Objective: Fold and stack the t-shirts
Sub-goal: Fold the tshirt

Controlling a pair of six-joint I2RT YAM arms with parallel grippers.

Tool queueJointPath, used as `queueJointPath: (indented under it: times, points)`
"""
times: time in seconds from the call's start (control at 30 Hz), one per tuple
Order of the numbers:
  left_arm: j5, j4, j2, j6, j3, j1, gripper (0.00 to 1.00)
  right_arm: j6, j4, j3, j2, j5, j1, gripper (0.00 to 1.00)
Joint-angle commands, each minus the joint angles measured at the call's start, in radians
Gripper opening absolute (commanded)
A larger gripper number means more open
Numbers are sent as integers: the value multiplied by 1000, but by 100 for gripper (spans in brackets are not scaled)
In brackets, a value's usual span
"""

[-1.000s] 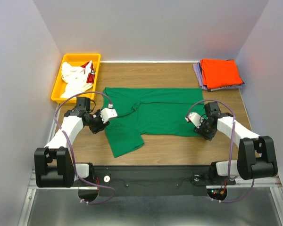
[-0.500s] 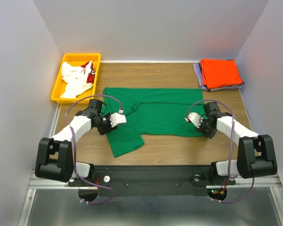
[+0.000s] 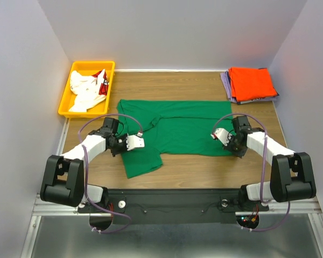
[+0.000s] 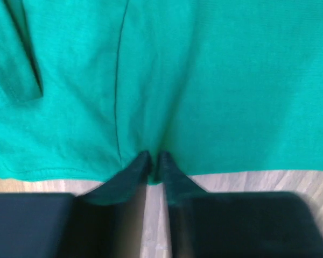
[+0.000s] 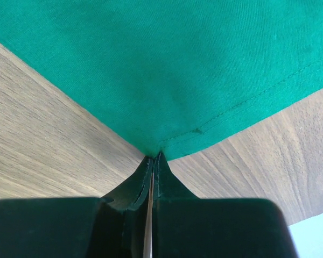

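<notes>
A bright green t-shirt [image 3: 175, 129] lies spread on the wooden table, with one flap reaching toward the near edge. My left gripper [image 3: 121, 146] is closing on its left edge, with green cloth [image 4: 215, 80] between the fingertips [image 4: 153, 160]. My right gripper [image 3: 232, 151] is shut on the shirt's near right hem corner [image 5: 167, 142], low on the table. A folded orange t-shirt [image 3: 250, 83] lies on a pale lavender one [image 3: 225, 85] at the back right. White t-shirts with red [image 3: 86, 90] lie bunched in the bin.
A yellow plastic bin [image 3: 64, 102] stands at the back left. Grey walls close in the table on three sides. Bare wood [image 3: 194, 164] shows between the green shirt and the arm bases.
My left gripper has moved right, from beside the green shirt to its left edge, and the near flap has shifted slightly. The right arm has barely moved.
</notes>
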Motion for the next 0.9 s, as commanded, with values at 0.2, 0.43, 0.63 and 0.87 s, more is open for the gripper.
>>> queueJointPath:
  times: [0.2, 0.43, 0.63, 0.87]
  points:
    - [32, -298, -193, 49, 25, 1, 0, -10, -85, -7, -127, 12, 1, 1]
    - [52, -355, -260, 14, 51, 5, 0, -41, -131, 26, -179, 15, -2, 1]
    - [126, -401, -186, 9, 179, 48, 0, -45, -133, 173, -81, 1, -15, 1]
    - [181, -438, -80, 23, 325, 91, 0, -72, -133, 307, 55, -17, -30, 1]
